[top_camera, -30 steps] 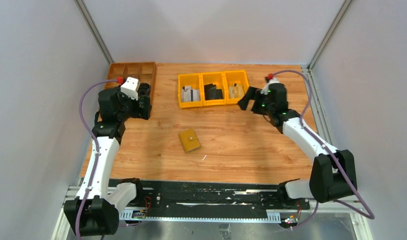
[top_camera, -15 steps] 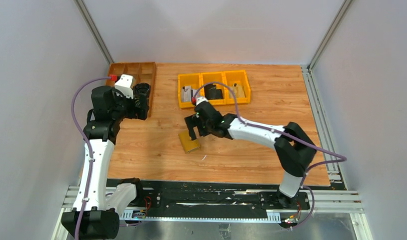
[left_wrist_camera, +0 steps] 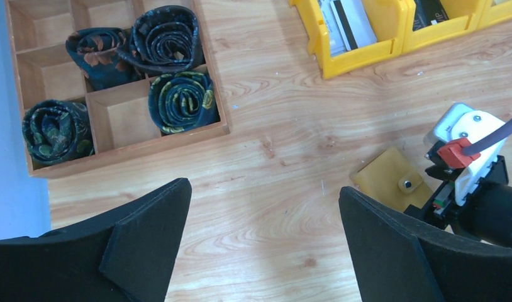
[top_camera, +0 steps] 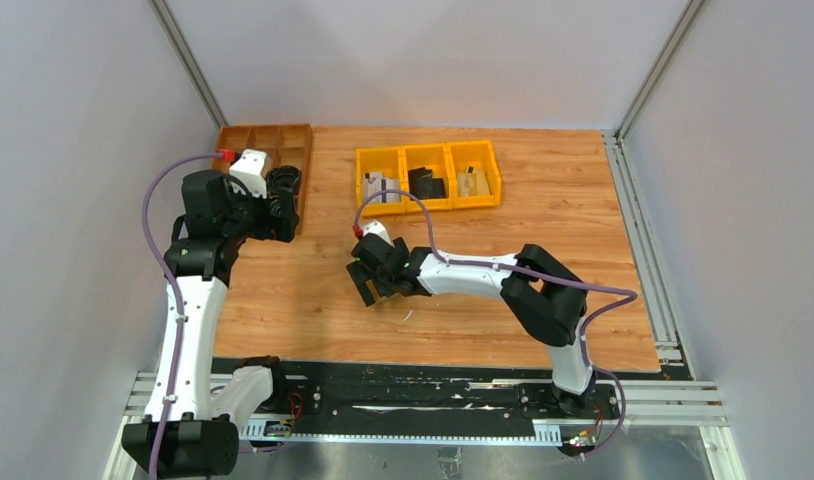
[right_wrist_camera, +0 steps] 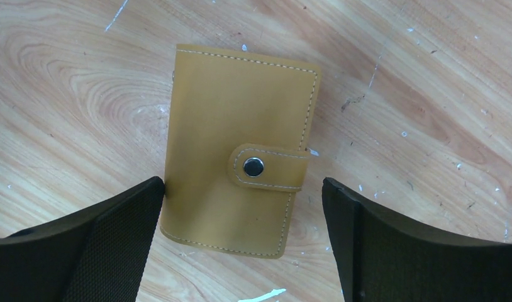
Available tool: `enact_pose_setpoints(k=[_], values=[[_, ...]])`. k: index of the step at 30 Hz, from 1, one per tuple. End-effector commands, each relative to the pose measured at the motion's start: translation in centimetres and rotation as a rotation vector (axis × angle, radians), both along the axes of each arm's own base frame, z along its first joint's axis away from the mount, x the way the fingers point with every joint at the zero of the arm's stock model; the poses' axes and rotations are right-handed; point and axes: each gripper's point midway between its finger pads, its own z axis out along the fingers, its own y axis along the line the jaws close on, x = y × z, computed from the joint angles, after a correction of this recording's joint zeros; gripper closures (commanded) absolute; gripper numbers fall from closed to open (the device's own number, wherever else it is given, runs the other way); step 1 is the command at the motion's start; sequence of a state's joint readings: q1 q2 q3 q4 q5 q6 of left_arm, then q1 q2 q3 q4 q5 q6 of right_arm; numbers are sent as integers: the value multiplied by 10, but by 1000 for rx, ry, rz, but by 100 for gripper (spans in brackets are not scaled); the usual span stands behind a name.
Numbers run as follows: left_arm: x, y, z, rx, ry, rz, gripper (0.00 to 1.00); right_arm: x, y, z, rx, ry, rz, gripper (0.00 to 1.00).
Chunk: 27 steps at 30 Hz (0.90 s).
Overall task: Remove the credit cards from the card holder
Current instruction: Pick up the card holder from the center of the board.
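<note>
Wood-grain table top (top_camera: 313, 300), seen from above: right gripper (top_camera: 371, 284), fingers spread wide and holding nothing, low over the middle of the board; left gripper (top_camera: 281, 203), fingers also apart and empty, up beside a brown wooden compartment tray (top_camera: 283, 128) at the far left; three bright yellow plastic bins (top_camera: 428, 207) in a row near the far edge

Left wrist view: small mustard-yellow leather-like card holder (left_wrist_camera: 384, 182), flat on the wood, partly under the right arm's wrist; rolled dark patterned ties (left_wrist_camera: 181, 100) in the tray; credit cards (left_wrist_camera: 351, 22), flat, grey-white, one dark-striped, in the nearest bin; any inside the holder are hidden

Right wrist view: holder closed, silver-studded snap tab (right_wrist_camera: 266, 167) fastened, lying between the two black fingers (right_wrist_camera: 83, 251); one finger's inner edge meets the holder's lower corner, contact cannot be told

Hazards, as judged: the holder is thin and lies flat, so closing fingers could skid over it, or shove and turn it if one finger lands first; clamping across the closed cover would keep the snap shut and the cards locked in
</note>
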State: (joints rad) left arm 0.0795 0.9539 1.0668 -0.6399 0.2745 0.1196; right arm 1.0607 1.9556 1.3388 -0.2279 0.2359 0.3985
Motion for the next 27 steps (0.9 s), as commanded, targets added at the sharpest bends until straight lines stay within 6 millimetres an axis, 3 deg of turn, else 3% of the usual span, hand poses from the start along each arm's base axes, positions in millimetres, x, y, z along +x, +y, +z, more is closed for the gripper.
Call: enact_pose_setpoints(k=[1,6,11,15,21,27], values=[[-3,-4,16,-21,-15,-20,0,-4,-11,-20,-79,-2,-48,2],[-4,-5,23,-23,-23,-23,0,-16,3,-33,-83,21,-7,2],[-7,-6,24,-29,-15,-25,0,-20,0,-39,-109,17,-17,2],[-8,-15,22,-108,18,-18,0,-16,-7,-32,-121,-16,-42,16],[-9,-31,25,-240,61,-29,0,-6,1,10,-3,-117,-30,33],[-8,-30,29,-326,112,66,0,4,16,66,100,-209,-6,36]])
